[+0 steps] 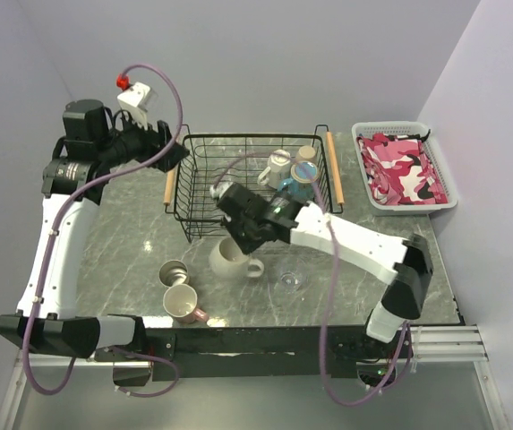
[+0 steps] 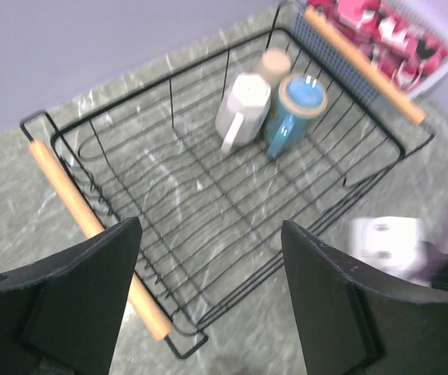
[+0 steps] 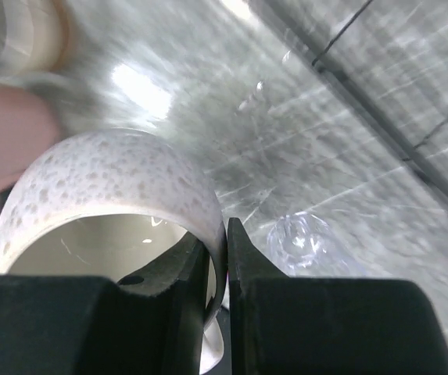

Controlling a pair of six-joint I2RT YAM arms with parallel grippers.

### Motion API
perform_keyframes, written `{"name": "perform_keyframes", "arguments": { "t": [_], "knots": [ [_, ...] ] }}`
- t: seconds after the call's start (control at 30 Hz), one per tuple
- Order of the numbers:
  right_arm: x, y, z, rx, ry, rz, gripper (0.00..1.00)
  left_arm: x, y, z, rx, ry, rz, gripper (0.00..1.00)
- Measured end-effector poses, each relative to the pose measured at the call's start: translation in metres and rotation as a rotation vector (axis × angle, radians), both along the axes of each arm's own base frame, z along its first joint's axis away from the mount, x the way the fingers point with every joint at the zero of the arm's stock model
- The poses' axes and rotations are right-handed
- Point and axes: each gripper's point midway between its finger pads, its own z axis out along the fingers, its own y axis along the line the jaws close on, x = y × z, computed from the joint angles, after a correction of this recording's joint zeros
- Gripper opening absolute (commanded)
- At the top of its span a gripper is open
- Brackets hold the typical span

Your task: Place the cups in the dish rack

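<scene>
White mug (image 3: pixel 106 187) rim pinched in R tool (image 3: pixel 222 251); L tool (image 2: pixel 208 234) spread.

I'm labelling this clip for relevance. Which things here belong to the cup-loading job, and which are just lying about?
Job: dish rack; in it white mug, tan cup, blue mug; outside it speckled mug (rim in right gripper), steel cup, pink mug, clear glass.
Lying about: white basket, camouflage cloth.
</scene>
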Motion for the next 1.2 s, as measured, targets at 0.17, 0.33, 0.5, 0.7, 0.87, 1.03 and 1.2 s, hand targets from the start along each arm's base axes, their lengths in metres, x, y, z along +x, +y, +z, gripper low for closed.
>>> {"name": "perform_keyframes", "arguments": {
  "t": [0.17,0.33,0.5,0.7,0.87,1.03,1.2],
  "knots": [
    [0.011,0.012,0.107,0.209,-0.076,-0.011,0.00,0.009,-0.006,0.041,-0.069,-0.057,0.001,0.96],
    [0.055,-0.009,0.212,0.510,-0.121,-0.103,0.00,0.018,-0.016,0.071,-0.153,-0.124,-0.030,0.96],
    [0.127,-0.077,0.263,0.711,-0.194,-0.298,0.00,0.039,-0.035,0.077,-0.248,-0.084,-0.114,0.98],
    [0.152,-0.073,0.242,0.831,-0.039,-0.306,0.00,0.048,-0.062,0.066,-0.374,0.058,-0.289,0.98],
    [0.183,-0.060,0.232,0.984,0.081,-0.302,0.00,0.033,-0.084,0.063,-0.451,0.175,-0.432,0.97],
    [0.224,-0.060,0.235,1.144,0.127,-0.325,0.00,0.013,-0.105,0.059,-0.464,0.249,-0.541,0.96],
    [0.261,-0.056,0.239,1.287,0.171,-0.327,0.00,0.008,-0.112,0.057,-0.464,0.267,-0.572,0.94]
  ]
}}
